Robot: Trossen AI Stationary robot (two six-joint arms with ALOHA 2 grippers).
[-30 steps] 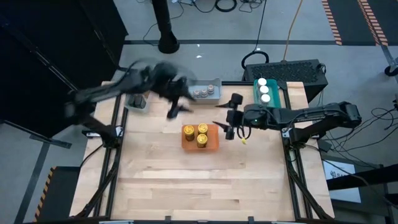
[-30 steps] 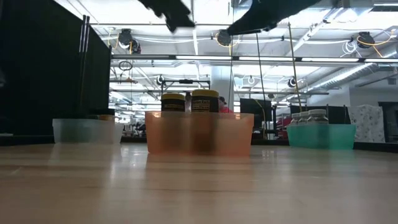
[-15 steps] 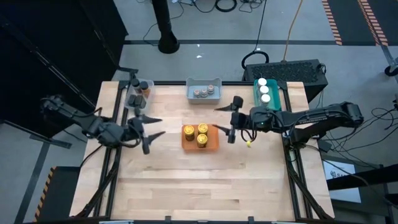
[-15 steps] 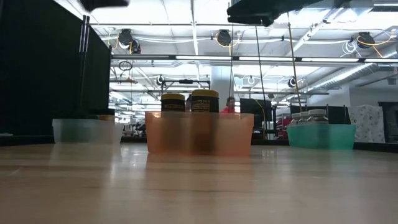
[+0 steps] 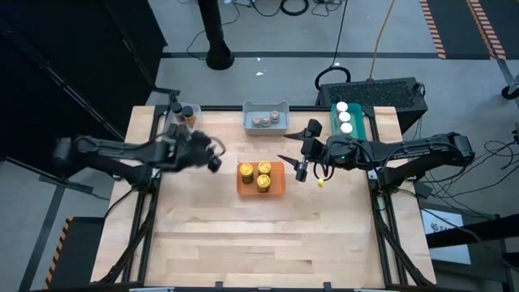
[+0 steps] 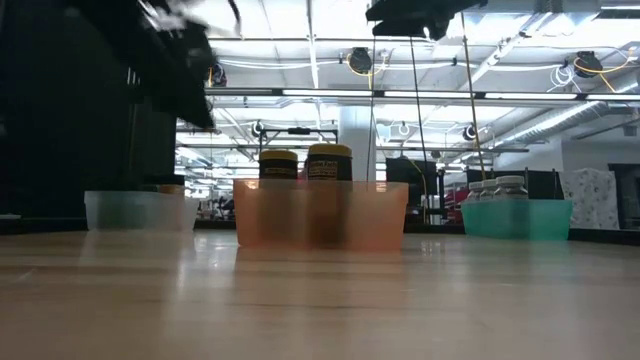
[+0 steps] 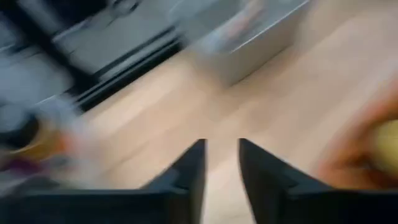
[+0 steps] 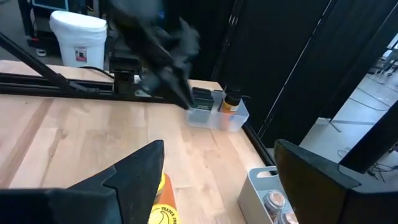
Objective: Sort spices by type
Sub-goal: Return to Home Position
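While the left pincer [image 5: 212, 156] hangs blurred above the counter [image 5: 243, 235] between the clear tray [image 5: 180, 123] and the orange tray [image 5: 260, 179], its fingers [image 7: 189, 171] stand narrowly apart, empty. Yellow-lidded spices [image 5: 263, 169] sit in the orange tray, just beside the right pincer [image 5: 298, 158], whose fingers stand wide apart, holding nothing.

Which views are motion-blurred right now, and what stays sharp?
Left wrist view: all smeared except the fingers. High view: only the left gripper blurs; orange tray and right gripper crisp. Low view: a dark blurred arm at upper left; yellow-lidded jars sharp. Right wrist view: sharp except the other arm.
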